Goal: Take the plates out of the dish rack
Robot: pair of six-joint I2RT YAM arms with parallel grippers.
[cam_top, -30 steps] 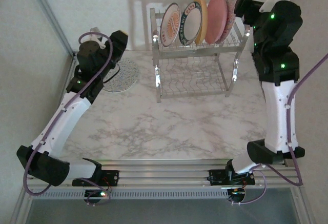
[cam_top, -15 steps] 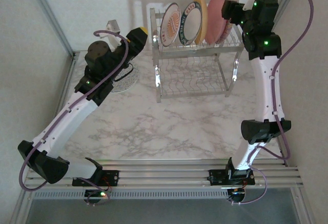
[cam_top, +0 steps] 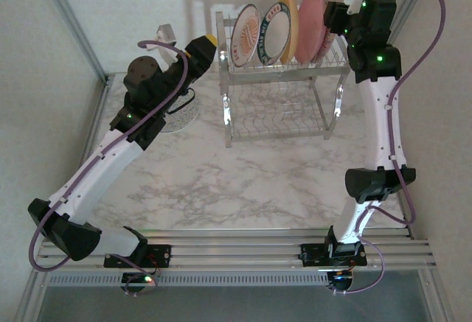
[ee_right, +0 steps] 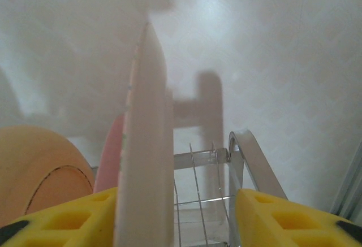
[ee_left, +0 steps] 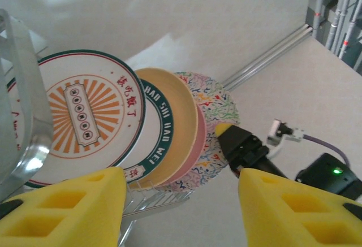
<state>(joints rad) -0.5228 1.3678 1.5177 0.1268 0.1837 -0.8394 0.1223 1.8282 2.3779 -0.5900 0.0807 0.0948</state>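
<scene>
My right tool [ee_right: 176,204] sits open astride the upright floral plate [ee_right: 146,145], which stands off-centre in its gap at the right end of the dish rack [cam_top: 284,108] top tier; my left tool [ee_left: 178,190] hangs open, empty, near the rack's left end.

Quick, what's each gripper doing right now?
Left gripper: open, holding nothing.
Right gripper: open, fingers either side of the floral plate rim, not clamped yet.
</scene>
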